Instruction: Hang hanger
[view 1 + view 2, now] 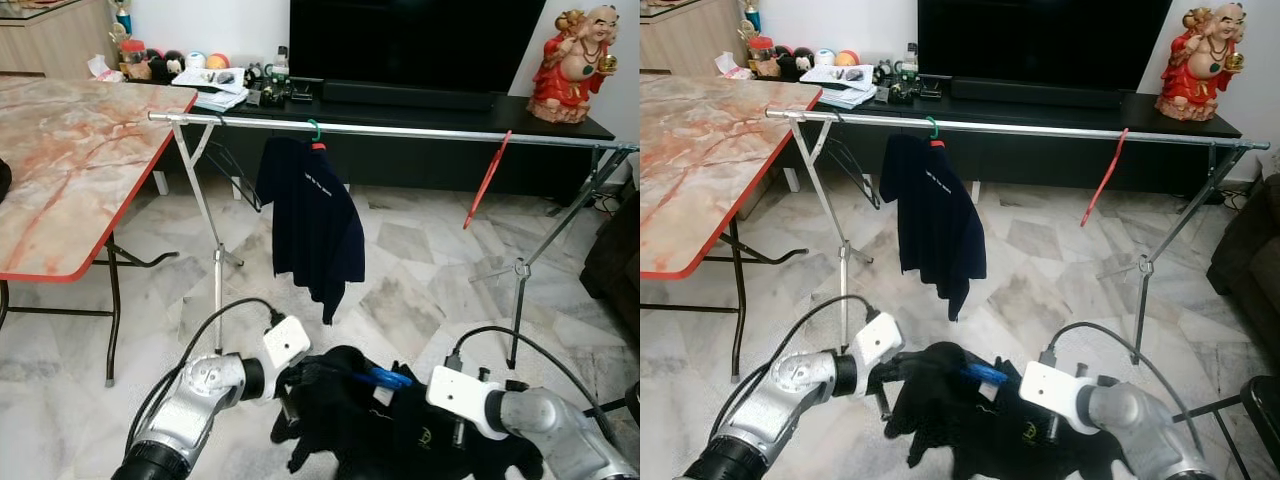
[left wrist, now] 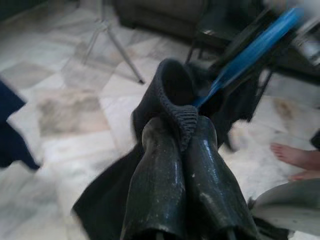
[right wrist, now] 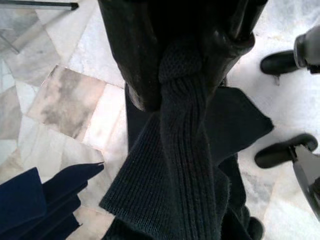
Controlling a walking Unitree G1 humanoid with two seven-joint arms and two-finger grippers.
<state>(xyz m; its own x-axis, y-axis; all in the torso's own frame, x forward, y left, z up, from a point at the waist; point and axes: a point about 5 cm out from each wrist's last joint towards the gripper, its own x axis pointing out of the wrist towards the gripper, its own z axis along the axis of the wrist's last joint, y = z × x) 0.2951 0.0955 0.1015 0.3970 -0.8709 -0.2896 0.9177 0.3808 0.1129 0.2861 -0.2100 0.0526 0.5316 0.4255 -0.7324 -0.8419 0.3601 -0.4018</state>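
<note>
Left wrist view: your left pincer pinches the black garment's collar on the blue hanger, and your right pincer grips the knit — you're dressing it; next, lift to the far rail.

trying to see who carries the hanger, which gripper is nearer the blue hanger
Left. The left gripper pinches the black garment's collar right beside the blue hanger. The right gripper clamps the knit fabric lower, further off.

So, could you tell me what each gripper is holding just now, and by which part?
Both hold the black shirt, which has a blue hanger in it. The left gripper pinches its ribbed collar edge; the right gripper clamps a ribbed knit band.
</note>
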